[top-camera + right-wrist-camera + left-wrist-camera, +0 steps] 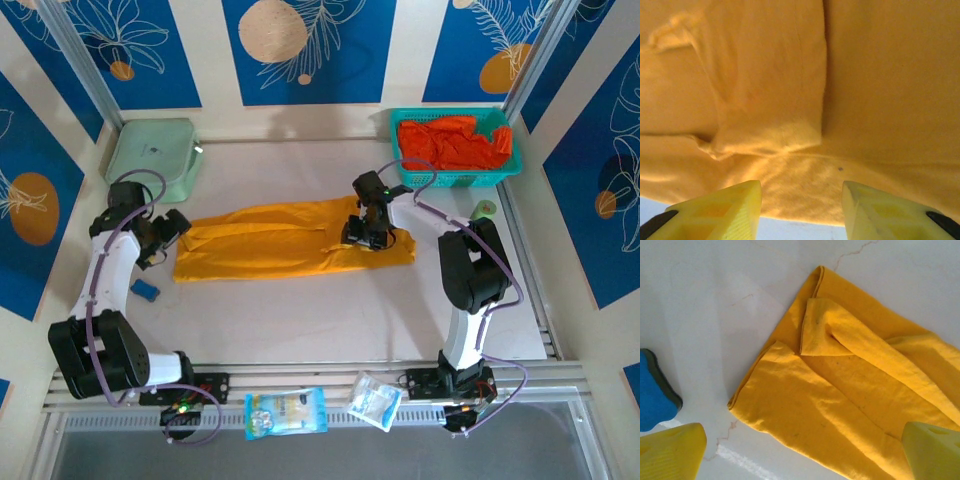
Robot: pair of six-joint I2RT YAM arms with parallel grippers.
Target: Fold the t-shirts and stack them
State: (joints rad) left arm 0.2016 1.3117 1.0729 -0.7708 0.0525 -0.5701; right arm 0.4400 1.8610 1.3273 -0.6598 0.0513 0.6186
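Overhead camera first: I have the mustard-yellow cloth t-shirt (280, 240) lying flat on the white desk (300, 320), folded into a long band that runs left to right across the middle. The left end effector (175, 230) sits at the band's left end. The right end effector (366, 236) is down over the shirt, toward its right end. In the far right corner, the teal plastic mesh basket (455, 180) holds the bright red-orange cloth t-shirts (455, 140), all bunched up. In the far left corner is a pale green lidded plastic box (150, 155). A small blue block (145, 290) lies on the desk near the left arm, apart from the shirt.

Left wrist camera now: the left end effector is spread wide and empty, its yellow fingers (672, 452) down in the bottom corners of the picture. Beneath them I see the end of the yellow shirt, a flap folded inward on top of the body, its corner resting on bare desk. The blue block is at the left edge, apart from the cloth.

Right wrist camera: the yellow fingers (720, 207) of the right end effector stand partway apart, with no cloth pinched between them. Just beyond the tips lies the shirt's edge, with a folded sleeve on top of the body. A sliver of desk shows beneath the hem.
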